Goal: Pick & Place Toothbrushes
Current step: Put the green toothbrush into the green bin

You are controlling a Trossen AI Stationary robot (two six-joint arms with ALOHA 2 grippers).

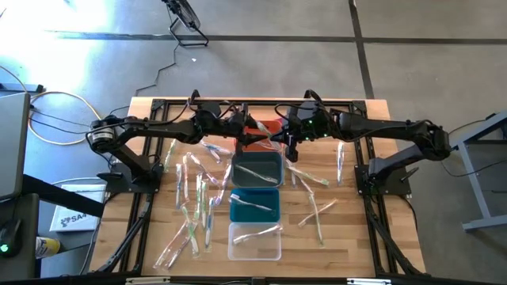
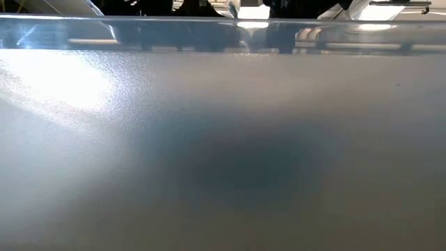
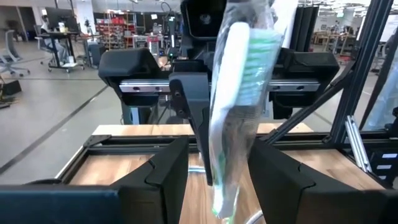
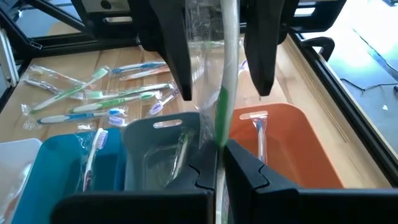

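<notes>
Both arms meet above the far middle of the table, over the orange bin (image 1: 268, 125). My right gripper (image 4: 221, 168) is shut on a wrapped white-and-green toothbrush (image 4: 225, 62). My left gripper (image 3: 217, 183) faces it and is open. Its two fingers (image 4: 171, 50) stand wide apart on either side of that toothbrush's wrapper, and I cannot tell whether they touch it. The brush head (image 3: 255, 56) shows close in the left wrist view. Many more wrapped toothbrushes (image 1: 194, 198) lie flat on the table. My right gripper pinches the toothbrush's handle at its green part (image 4: 221, 118) between its two fingers, wrapper included. The fingers come in slanting down from the table's right side. The toothbrush reaches on past the fingertips toward the left gripper, lifted clear above the bins.
In front of the orange bin, toward the near edge, stand a grey bin (image 1: 257, 170), a teal bin (image 1: 255, 204) and a clear bin (image 1: 255, 241), each holding a toothbrush. Loose toothbrushes lie left of them and to the right (image 1: 317, 210). The low view shows only a grey blur.
</notes>
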